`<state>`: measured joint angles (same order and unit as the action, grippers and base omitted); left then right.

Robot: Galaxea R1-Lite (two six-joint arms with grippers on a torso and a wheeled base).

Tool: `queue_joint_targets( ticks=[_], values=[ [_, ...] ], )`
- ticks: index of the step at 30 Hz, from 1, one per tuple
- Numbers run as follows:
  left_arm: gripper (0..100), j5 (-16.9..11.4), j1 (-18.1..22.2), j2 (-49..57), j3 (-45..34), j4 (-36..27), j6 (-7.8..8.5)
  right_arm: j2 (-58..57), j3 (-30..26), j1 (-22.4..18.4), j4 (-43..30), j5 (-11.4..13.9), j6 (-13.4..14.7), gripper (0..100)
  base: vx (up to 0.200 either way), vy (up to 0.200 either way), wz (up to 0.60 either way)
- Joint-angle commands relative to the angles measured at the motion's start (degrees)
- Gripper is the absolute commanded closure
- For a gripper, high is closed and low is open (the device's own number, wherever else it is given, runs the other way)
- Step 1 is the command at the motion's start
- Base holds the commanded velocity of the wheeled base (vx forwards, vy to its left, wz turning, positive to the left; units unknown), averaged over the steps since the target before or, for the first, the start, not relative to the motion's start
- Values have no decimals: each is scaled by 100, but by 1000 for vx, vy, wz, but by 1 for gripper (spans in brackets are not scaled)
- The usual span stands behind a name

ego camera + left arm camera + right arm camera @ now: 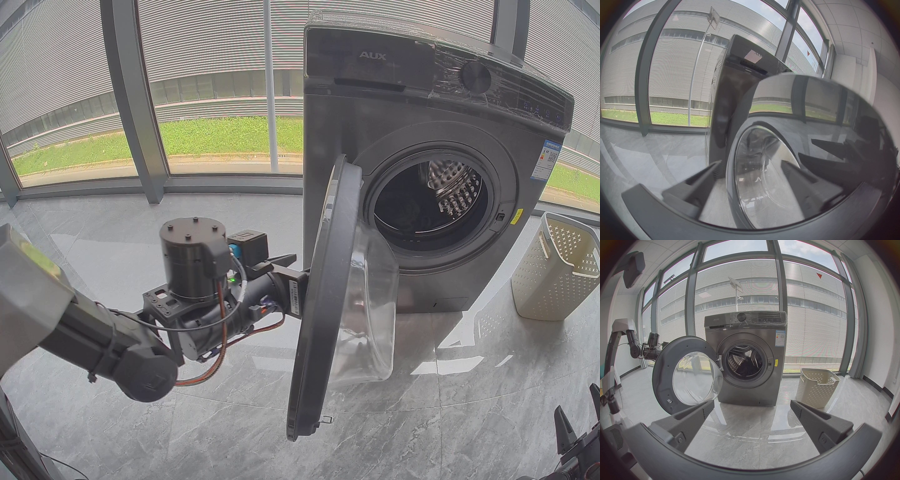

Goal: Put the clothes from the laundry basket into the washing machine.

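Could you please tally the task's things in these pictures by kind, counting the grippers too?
Washing machine: 1
Laundry basket: 1
Grippers: 2, the left gripper and the right gripper
Total: 4

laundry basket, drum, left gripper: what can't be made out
- Laundry basket: contents; its wall hides the inside in the right wrist view, the head view's edge cuts it.
- Drum: bottom too dark, both views.
- Left gripper: touching the door or not; door rim hides it, head view.
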<state>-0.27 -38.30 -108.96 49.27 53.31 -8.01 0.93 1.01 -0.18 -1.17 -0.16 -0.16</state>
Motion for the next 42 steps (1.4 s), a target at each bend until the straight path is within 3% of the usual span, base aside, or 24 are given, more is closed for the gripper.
queue_joint_targets(
  ticks=[1, 19, 24, 30, 35, 42],
  values=[
    [100, 9, -195, -486, 320, 30, -8, -93, -40, 1, 3, -2, -2, 0, 0, 0, 0],
    [100, -61, -722, -1453, 1963, -207, -34, -93, -40, 1, -6, -2, -2, 0, 0, 0, 0],
    [100, -26, -872, -1611, 2157, -181, -210, -93, -40, 1, 3, -2, 7, 0, 0, 0, 0],
    [100, 27, -802, -1505, 1963, -181, -227, -93, -48, 1, 3, -2, 7, 0, 0, 0, 0],
    [100, 36, -714, -881, 1330, -207, -219, -93, -48, 1, 3, -2, 7, 0, 0, 0, 0],
    [100, 273, -599, -29, 680, -225, -87, -93, -40, 1, 3, -2, -2, 0, 0, 0, 0]
  ],
)
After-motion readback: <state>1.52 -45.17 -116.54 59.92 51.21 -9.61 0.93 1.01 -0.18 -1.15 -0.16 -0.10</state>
